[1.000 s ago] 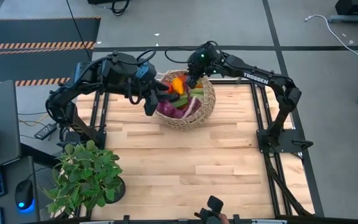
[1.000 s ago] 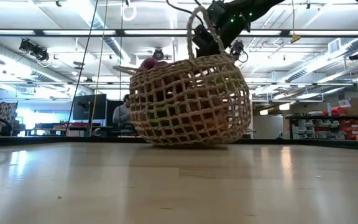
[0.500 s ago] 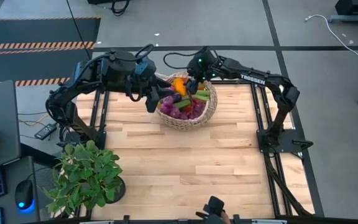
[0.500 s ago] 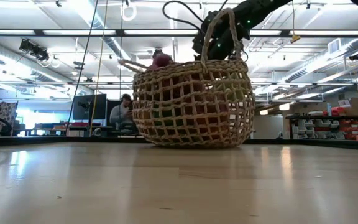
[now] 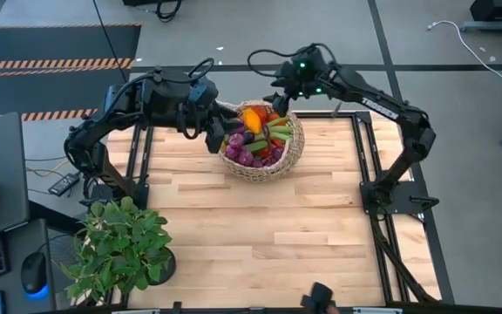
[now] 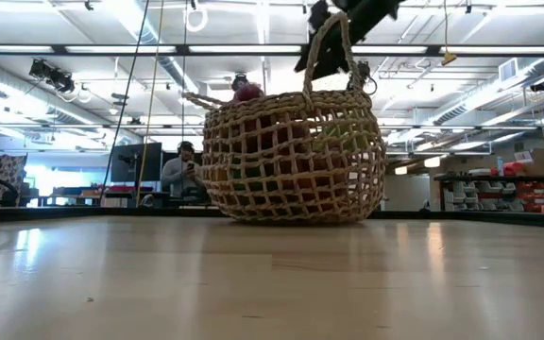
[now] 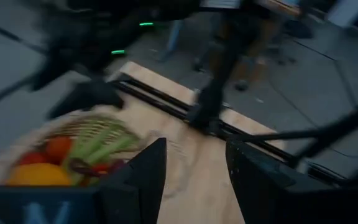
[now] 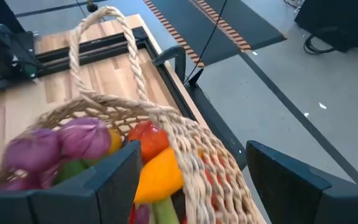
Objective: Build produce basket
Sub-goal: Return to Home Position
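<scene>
Where the basket [image 5: 293, 150] sits: at the middle of the bench's [image 5: 260, 235] far edge, upright on its base; we take this as its finished spot.
Produce [image 5: 255, 139]: heaped inside up to the rim in purple, orange, red and green. We see none on the bench, so we judge the filling done.
Left gripper [image 5: 216, 135]: just beside the basket's left rim, over the far side of the bench. Its fingers [image 7: 145, 174] are apart with nothing between them.
Right gripper [image 5: 279, 98]: at the basket's far rim, about over the bench's far edge. Its fingers [image 8: 114, 177] are spread wide and clamp nothing; the rim lies below them.
Handle [image 6: 330, 42]: one loop stands upright close under the right gripper in the low view. We cannot tell whether they touch.
Why so: we read each arm as posted at its own side to let the basket go after setting it down. Spread fingers suit letting go.
Next: both arms must lift clear without snagging a loop, or the basket could tip.
</scene>
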